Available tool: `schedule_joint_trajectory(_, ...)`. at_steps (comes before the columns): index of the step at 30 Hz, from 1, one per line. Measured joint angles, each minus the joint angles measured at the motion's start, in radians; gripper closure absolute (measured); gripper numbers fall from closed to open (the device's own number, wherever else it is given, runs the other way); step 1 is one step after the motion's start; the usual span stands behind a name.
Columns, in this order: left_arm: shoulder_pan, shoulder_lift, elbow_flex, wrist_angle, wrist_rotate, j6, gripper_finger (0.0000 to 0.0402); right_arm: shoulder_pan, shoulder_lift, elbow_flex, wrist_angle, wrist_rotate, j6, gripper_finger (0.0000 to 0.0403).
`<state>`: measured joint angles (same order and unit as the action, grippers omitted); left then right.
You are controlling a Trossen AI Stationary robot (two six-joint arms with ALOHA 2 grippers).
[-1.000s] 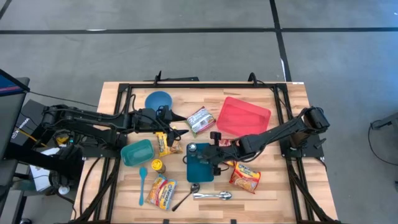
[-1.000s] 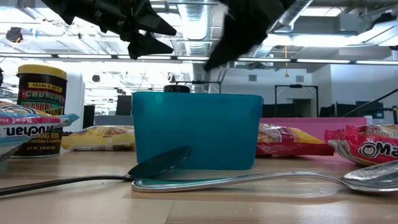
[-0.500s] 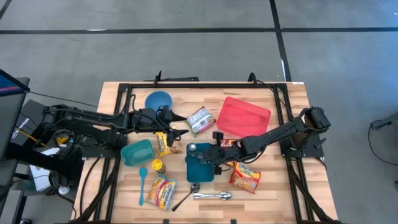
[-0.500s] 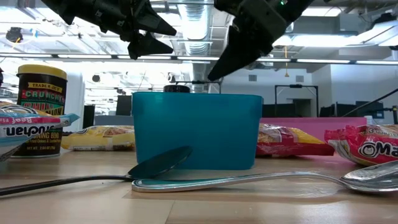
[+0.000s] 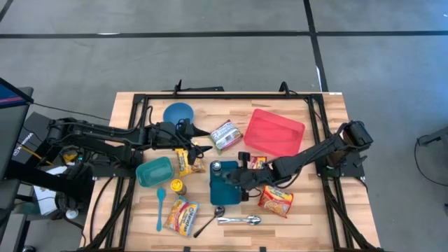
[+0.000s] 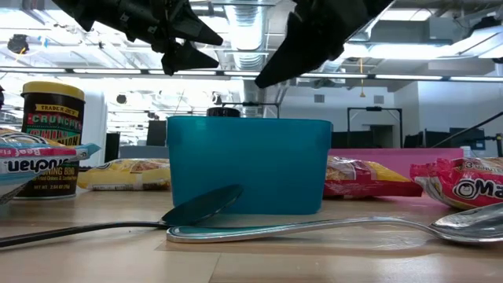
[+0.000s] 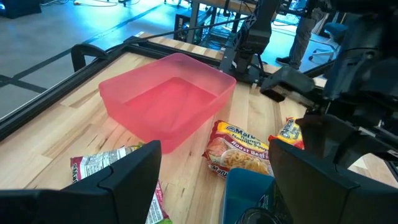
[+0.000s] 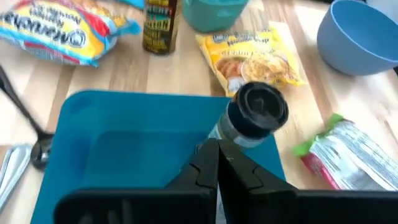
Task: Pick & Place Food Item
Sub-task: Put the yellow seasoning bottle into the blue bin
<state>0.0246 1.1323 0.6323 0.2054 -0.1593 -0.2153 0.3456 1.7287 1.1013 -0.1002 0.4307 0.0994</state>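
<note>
Right hand (image 5: 236, 178) hangs low over the teal bin (image 5: 225, 187) near the middle of the tabletop (image 5: 315, 217), fingers pressed shut with nothing between them. Its wrist view looks straight down into that bin, which holds a dark-capped bottle (image 8: 254, 115) standing just inside the bin's far wall, the closed tips pointing toward it. To my eye the arm is hovering over the bin, though which item the task means I can't say; shut fingers would have to spread before any grab.

Left hand (image 5: 201, 139) waits farther back, just above the yellow packet (image 5: 187, 161), its two fingers spread wide and gripping nothing. From its wrist the pink tray (image 7: 166, 99) sits ahead, tilted across the boards, with a noodle packet (image 7: 239, 149) lying just beside its near corner.

Loose food lies all round: a silver pouch (image 5: 225, 135) between the blue bowl (image 5: 178, 113) and the tray, a red noodle pack (image 5: 276, 199) near the front edge right of the bin, another packet (image 5: 181, 214) and a small jar (image 5: 177, 186) to its left, below the green tub (image 5: 154, 171). Spoons (image 5: 238, 220) rest flat in front of the bin, out of the arms' way, probably props rather than targets
</note>
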Motion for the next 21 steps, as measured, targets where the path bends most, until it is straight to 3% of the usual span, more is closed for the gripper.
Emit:
schedule_joint_trajectory(3, 0.0, 0.0, 0.0, 0.0, 0.0, 0.0, 0.0109, -0.028, 0.0, -0.077, 0.131, -0.078, -0.018, 0.0403)
schedule_joint_trajectory(7, 0.0, 0.0, 0.0, -0.001, 0.0, 0.0, 0.0109, -0.045, -0.039, -0.142, 0.218, -0.087, -0.018, 0.0403)
schedule_joint_trajectory(21, 0.0, 0.0, 0.0, -0.004, 0.0, -0.001, 0.0109, -0.068, -0.282, -0.347, 0.217, -0.004, 0.064, 0.0403)
